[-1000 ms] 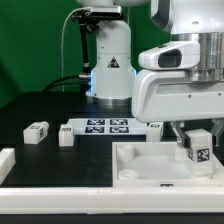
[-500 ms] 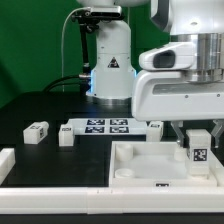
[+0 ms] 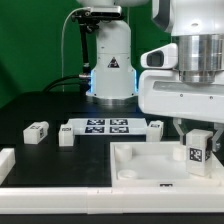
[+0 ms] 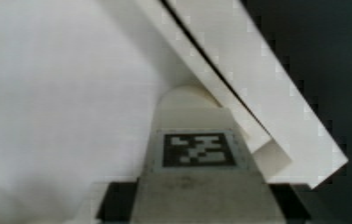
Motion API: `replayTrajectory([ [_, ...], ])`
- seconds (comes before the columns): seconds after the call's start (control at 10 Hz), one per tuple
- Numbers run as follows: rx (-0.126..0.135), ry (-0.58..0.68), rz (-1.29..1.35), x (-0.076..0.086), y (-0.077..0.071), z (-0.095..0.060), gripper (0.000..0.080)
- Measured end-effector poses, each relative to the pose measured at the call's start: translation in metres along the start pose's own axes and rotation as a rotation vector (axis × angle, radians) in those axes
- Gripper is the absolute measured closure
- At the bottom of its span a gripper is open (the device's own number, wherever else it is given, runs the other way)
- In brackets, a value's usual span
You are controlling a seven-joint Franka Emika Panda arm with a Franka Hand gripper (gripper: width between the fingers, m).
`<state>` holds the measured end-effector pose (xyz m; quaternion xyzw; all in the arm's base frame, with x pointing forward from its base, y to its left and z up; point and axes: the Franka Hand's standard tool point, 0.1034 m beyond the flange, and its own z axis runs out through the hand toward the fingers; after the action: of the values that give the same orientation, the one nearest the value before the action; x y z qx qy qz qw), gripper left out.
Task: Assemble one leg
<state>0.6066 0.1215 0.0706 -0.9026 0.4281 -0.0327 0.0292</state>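
My gripper (image 3: pixel 197 128) is shut on a white leg (image 3: pixel 196 148) with a black-and-white tag on its face. It holds the leg upright over the near right corner of the large white square panel (image 3: pixel 140 165). In the wrist view the held leg (image 4: pixel 201 160) sits between my two black fingertips (image 4: pixel 123 200), right against the panel's raised rim (image 4: pixel 244 80). Three more legs lie on the table at the exterior view's left and middle: one (image 3: pixel 37 131), one (image 3: pixel 66 136) and one (image 3: pixel 156 126).
The marker board (image 3: pixel 105 127) lies behind the panel. A white part (image 3: pixel 6 163) lies at the exterior view's left edge. A white robot base (image 3: pixel 110 60) stands at the back. My arm's white housing (image 3: pixel 185 85) hangs over the right side.
My gripper and the held leg have shifted slightly to the exterior view's right. The other parts have not moved.
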Motion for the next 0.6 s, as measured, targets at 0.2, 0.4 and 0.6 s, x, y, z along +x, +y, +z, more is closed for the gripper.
replayTrajectory([
  [0.2,-0.002,0.007,0.236,-0.0021,-0.0013,0.0003,0.0509],
  [0.4,0.004,-0.004,0.415,-0.0018,-0.0012,0.0002,0.0509],
  [0.6,0.004,-0.005,0.413,-0.002,-0.0013,0.0003,0.0454],
])
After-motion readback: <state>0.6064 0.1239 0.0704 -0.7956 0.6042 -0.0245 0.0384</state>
